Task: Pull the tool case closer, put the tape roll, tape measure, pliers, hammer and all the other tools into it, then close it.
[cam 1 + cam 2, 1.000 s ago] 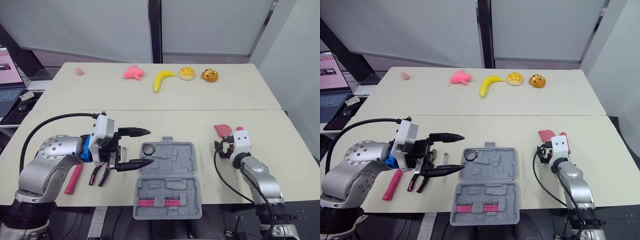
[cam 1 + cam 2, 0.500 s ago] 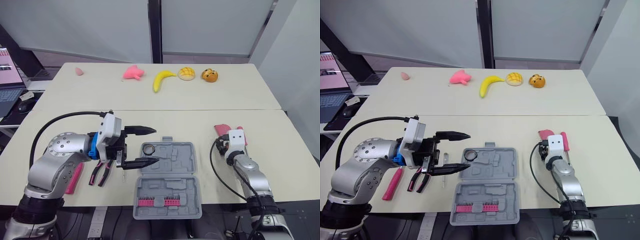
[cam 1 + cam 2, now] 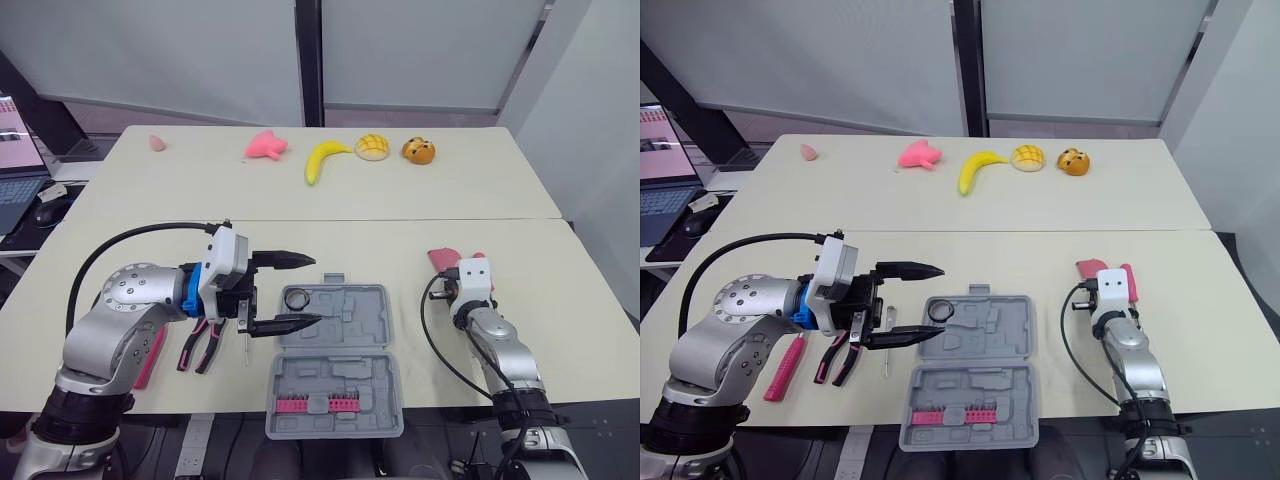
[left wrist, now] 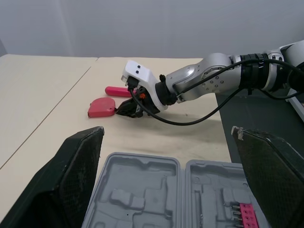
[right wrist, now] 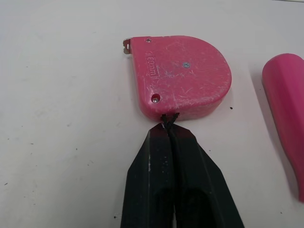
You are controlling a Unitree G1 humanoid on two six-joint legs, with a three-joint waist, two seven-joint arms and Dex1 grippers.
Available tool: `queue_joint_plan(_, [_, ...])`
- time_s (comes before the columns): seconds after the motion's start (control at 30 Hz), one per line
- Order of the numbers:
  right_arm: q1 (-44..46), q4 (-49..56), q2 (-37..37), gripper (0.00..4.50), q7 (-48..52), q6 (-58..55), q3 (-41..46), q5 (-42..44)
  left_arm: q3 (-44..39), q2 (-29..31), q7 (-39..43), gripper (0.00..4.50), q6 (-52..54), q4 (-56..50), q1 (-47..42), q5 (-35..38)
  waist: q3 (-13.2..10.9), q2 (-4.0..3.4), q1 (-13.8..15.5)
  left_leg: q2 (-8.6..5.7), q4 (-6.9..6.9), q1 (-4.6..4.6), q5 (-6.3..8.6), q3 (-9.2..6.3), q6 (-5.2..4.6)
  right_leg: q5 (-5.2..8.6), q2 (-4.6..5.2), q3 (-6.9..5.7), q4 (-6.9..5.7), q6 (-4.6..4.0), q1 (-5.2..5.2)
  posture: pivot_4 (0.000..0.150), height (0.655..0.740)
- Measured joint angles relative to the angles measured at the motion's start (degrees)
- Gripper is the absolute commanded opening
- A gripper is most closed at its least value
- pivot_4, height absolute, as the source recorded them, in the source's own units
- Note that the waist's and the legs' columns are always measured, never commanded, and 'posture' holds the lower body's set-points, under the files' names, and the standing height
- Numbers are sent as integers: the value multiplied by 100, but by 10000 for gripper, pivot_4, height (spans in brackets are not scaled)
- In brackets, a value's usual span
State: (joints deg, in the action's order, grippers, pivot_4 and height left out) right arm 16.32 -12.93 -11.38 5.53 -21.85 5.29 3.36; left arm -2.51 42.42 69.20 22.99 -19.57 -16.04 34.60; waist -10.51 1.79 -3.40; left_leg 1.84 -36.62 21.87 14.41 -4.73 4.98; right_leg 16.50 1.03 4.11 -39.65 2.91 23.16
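1. The left end effector (image 3: 306, 290) is hovering wide open and empty at the left edge of the tool case (image 3: 350, 322), with the pliers (image 3: 203, 345) lying on the tabletop (image 3: 120, 270) below its wrist.
2. The case is lying open mid-tabletop, with the tape roll (image 3: 296, 298) sitting inside.
3. The right end effector (image 5: 167, 124) is pressing its fingers (image 5: 156, 180) together, tips touching the tape measure (image 5: 183, 83) lying straight ahead, right of the case. I'd judge that the right arm's pick.

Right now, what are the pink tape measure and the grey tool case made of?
The tape measure looks like hard pink plastic, matte and scuffed: fine scratches cover it and small screws sit in its shell. The tool case seems to be grey moulded plastic, dull in finish, with tool-shaped hollows in both halves.
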Motion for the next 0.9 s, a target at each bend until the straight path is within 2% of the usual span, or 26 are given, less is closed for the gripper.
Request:
queue_joint_plan(0.2, [-376, 671, -264, 136, 570, -482, -190, 83, 7, 28, 89, 45000, -199, -1, 130, -179, 0, 0, 5, 0, 1, 0, 0, 0, 0, 0, 0, 0, 2, 0, 0, 1500, 7255])
queue_joint_plan(0.47, [-1249, 2242, -827, 136, 1415, -1627, -488, 433, 19, 125, 273, 45000, -359, -32, 475, -257, -1, -2, 13, 0, 0, 3, 0, -2, 0, 2, -1, 0, 6, 2, 0, 1500, 7255])
queue_joint_plan(0.63, [-1937, 3168, -1059, 136, 1583, -2139, -513, 578, 21, 261, 415, 45000, -598, -91, 826, -390, 0, -2, 15, 0, 1, 5, 1, -2, 0, 2, 0, -1, 12, 2, 0, 1500, 7255])
queue_joint_plan(0.9, [-3020, 4123, -1239, 136, 1583, -2275, -658, 600, 23, 398, 646, 45000, -1105, -111, 1174, -584, 3, 1, 30, 1, 0, 5, 1, -2, 0, 18, 0, 0, 18, 29, -3, 1500, 7255])
